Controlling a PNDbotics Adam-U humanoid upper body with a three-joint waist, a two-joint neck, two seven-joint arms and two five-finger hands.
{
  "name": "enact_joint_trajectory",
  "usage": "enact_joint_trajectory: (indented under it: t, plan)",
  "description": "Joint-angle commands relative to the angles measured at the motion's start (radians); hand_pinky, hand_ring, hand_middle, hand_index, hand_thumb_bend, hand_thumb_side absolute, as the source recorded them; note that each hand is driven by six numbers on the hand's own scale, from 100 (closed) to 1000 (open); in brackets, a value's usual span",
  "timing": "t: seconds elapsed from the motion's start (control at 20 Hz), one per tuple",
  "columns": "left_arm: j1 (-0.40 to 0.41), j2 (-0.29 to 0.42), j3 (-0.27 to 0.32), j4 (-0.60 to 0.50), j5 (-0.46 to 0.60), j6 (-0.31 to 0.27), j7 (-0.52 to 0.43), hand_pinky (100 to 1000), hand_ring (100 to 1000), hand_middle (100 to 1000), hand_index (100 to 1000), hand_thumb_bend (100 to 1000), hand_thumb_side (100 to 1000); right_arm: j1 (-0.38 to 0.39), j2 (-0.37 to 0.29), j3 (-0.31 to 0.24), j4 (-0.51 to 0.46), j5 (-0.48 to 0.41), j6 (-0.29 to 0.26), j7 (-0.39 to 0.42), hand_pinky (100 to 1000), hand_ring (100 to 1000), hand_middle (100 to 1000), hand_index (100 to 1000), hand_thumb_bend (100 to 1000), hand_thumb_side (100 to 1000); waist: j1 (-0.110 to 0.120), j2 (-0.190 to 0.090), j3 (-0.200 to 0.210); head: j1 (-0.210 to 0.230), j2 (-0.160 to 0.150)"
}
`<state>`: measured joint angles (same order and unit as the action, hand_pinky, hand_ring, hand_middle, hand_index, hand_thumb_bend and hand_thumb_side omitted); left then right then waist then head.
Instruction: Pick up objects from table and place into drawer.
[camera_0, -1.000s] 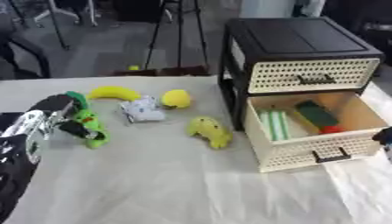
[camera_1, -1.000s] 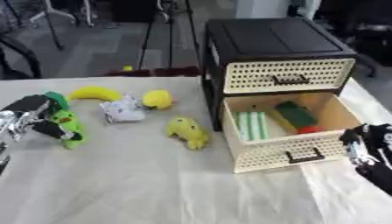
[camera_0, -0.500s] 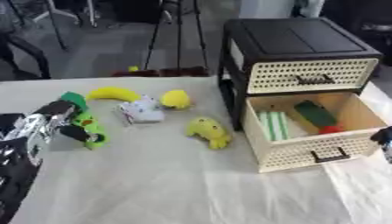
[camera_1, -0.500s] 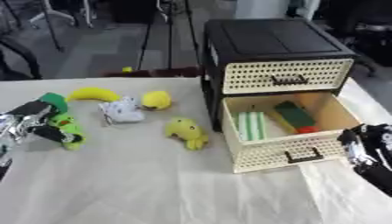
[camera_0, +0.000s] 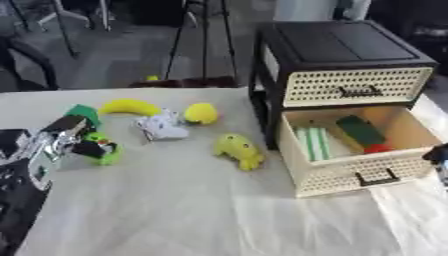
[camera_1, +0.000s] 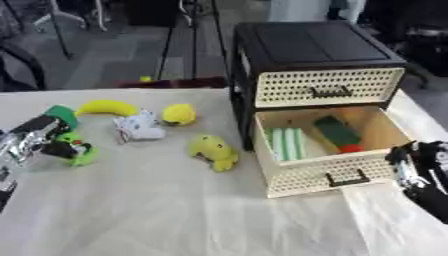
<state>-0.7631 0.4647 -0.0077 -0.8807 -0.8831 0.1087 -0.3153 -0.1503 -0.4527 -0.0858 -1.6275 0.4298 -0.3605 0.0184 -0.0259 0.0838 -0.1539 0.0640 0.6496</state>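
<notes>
Since a second ago the left hand (camera_0: 54, 143) has stayed nearly in place, its fingers curled round a green toy (camera_0: 102, 148). Right hand (camera_1: 423, 168) hovers beside the open drawer (camera_1: 325, 171); whether its fingers are open I cannot tell.

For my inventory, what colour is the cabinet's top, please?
Black top, clearest in the right eye view.

Left hand (camera_0: 54, 142) low at the left edge, fingers reaching forward, right hand (camera_1: 420, 167) curled at the right edge
</notes>
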Motion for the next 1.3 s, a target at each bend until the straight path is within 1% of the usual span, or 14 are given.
enact_joint_trajectory:
  t: [0.05,0.25,0.4,0.55,0.75,0.9,1.05,1.2,1.3]
  plan:
    - [-0.041,0.011,0.014,-0.097,0.053,-0.028,0.003,100,100,188,386,100,100,-0.013,-0.015,-0.006,-0.015,0.002,0.002,-0.004,100,100,100,565,100,806,0.0,-0.015,0.001,-0.003,0.002]
    - [-0.064,-0.002,-0.023,-0.198,0.115,-0.067,-0.004,100,100,181,384,100,101,-0.013,-0.015,-0.003,-0.015,0.002,0.001,-0.002,100,100,100,566,100,806,0.001,-0.018,-0.002,-0.002,0.002]
    - [-0.099,-0.034,-0.07,-0.278,0.164,-0.088,-0.028,100,100,183,386,100,100,-0.016,-0.013,0.002,-0.015,0.001,0.0,0.001,100,100,100,565,100,806,0.001,-0.02,-0.008,0.004,0.002]
    - [-0.142,-0.075,-0.122,-0.353,0.21,-0.087,-0.066,100,100,186,387,100,100,-0.018,-0.01,0.01,-0.014,-0.002,-0.004,0.009,100,100,100,565,100,808,0.002,-0.025,-0.024,0.015,0.005]
    - [-0.203,-0.137,-0.181,-0.428,0.272,-0.054,-0.106,100,100,186,387,100,100,-0.03,-0.008,0.024,-0.016,-0.007,-0.01,0.022,100,100,100,565,100,807,0.004,-0.025,-0.053,0.032,0.002]
    - [-0.236,-0.187,-0.208,-0.445,0.322,-0.031,-0.09,100,100,193,394,100,100,-0.043,-0.007,0.035,-0.017,-0.011,-0.015,0.032,100,100,100,565,100,808,0.006,-0.02,-0.081,0.05,-0.005]
    - [-0.252,-0.228,-0.231,-0.429,0.355,-0.03,-0.05,100,100,204,402,100,100,-0.058,-0.001,0.048,-0.019,-0.017,-0.021,0.044,100,100,100,564,100,811,0.006,-0.011,-0.111,0.064,-0.013]
    - [-0.248,-0.262,-0.244,-0.402,0.326,-0.046,-0.004,100,100,209,406,100,100,-0.075,0.009,0.067,-0.021,-0.024,-0.029,0.062,100,100,100,563,100,815,0.007,-0.001,-0.143,0.074,-0.02]
    - [-0.24,-0.284,-0.252,-0.371,0.296,-0.062,0.028,100,100,209,408,101,100,-0.082,0.013,0.073,-0.022,-0.028,-0.032,0.071,100,100,100,563,100,817,0.008,0.004,-0.157,0.077,-0.02]
